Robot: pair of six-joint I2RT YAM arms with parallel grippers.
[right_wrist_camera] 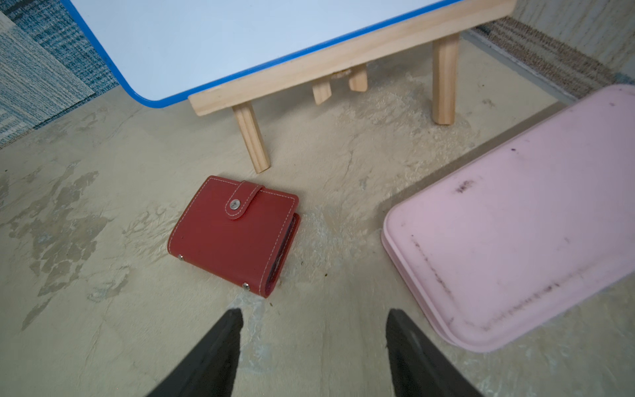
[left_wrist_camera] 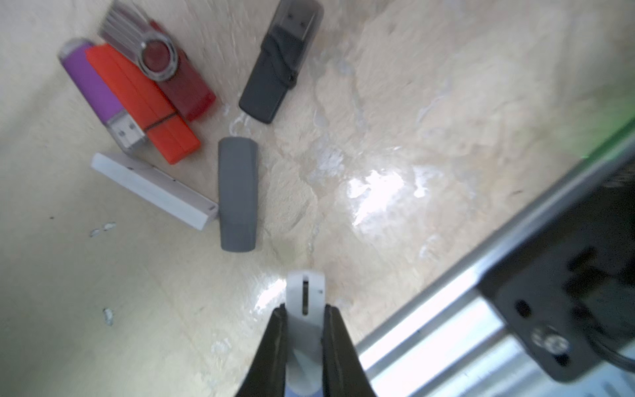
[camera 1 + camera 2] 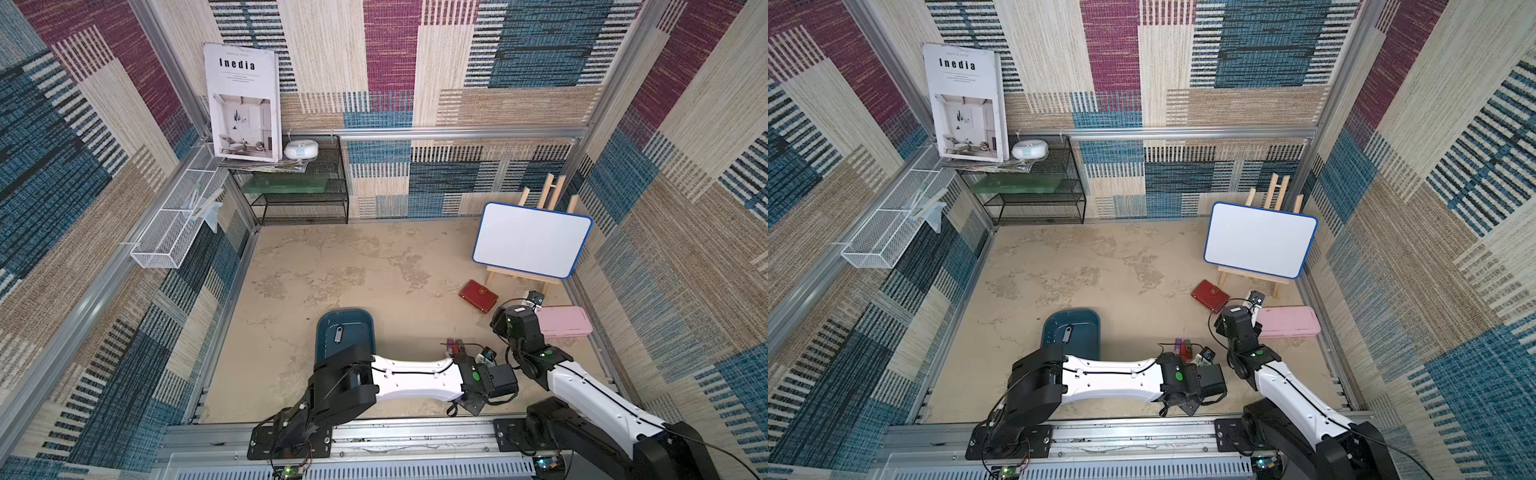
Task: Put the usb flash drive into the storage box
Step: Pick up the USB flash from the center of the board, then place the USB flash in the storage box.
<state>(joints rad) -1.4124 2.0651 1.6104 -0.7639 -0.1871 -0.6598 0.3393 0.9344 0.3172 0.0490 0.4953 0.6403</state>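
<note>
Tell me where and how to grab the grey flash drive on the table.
Come straight down: the grey flash drive lies flat. Pinch its two long sides, on the half away from the white stick that seems to touch one side; it's narrowest that way.

Mottled tabletop (image 3: 332, 257) carries storage box (image 3: 361, 341), wallet (image 3: 478, 296), pink case (image 3: 567, 325).

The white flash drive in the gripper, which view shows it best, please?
The left wrist view: the white flash drive is close up, clamped in the left gripper. Both top views leave it too small to tell; the right wrist view misses it.
</note>
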